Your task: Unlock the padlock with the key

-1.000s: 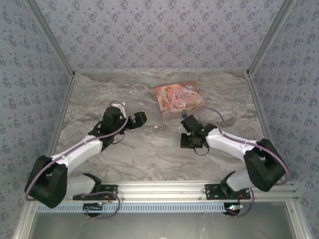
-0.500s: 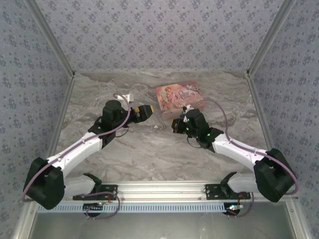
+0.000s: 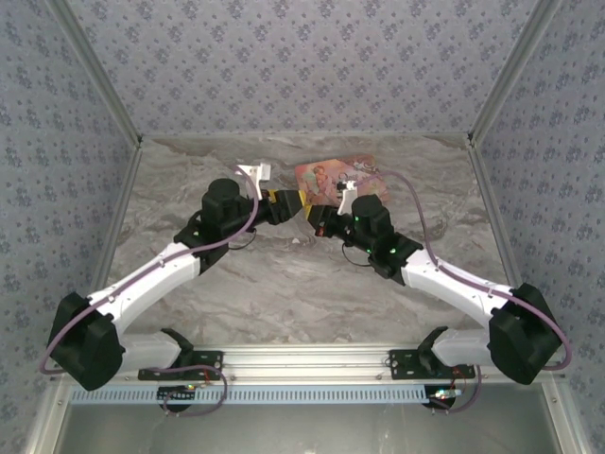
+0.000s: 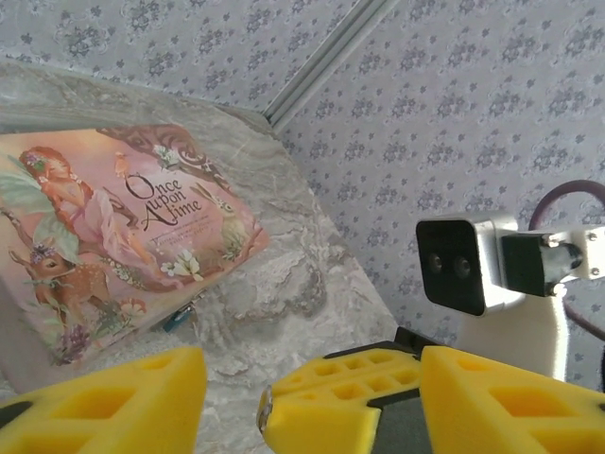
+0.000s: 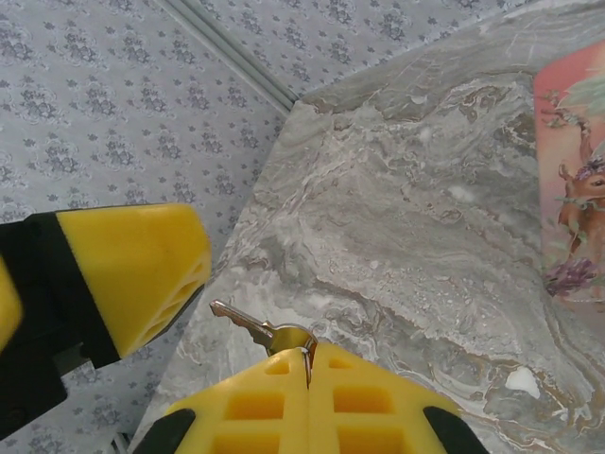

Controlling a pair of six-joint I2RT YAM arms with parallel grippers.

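Clearly the right gripper [image 5: 308, 371] has its 2 yellow fingers pressed together, pinching the key [image 5: 253, 327] by its head. The thin blade sticks out past the fingertips and points left, clear of the table [image 3: 236, 284].

Just left of the blade stands 1 yellow finger [image 5: 132, 272] of the left gripper [image 3: 285, 204]. That gripper's 2 fingers are spread with a wide gap between them, and they hold nothing. In the left wrist view the right gripper's yellow tip lies low in this gap, nearer the right-hand finger. Whether it touches that finger cannot be told.

From above, the 2 grippers meet tip to tip over the far middle of the table, the left one on the left, the right one on the right.

Beyond them lies the pink box [image 4: 113, 236], flat on the marble at the far side. The padlock [image 4: 178, 319] hangs on the near side of the box, a small teal shape. It is apart from both grippers and from the key.
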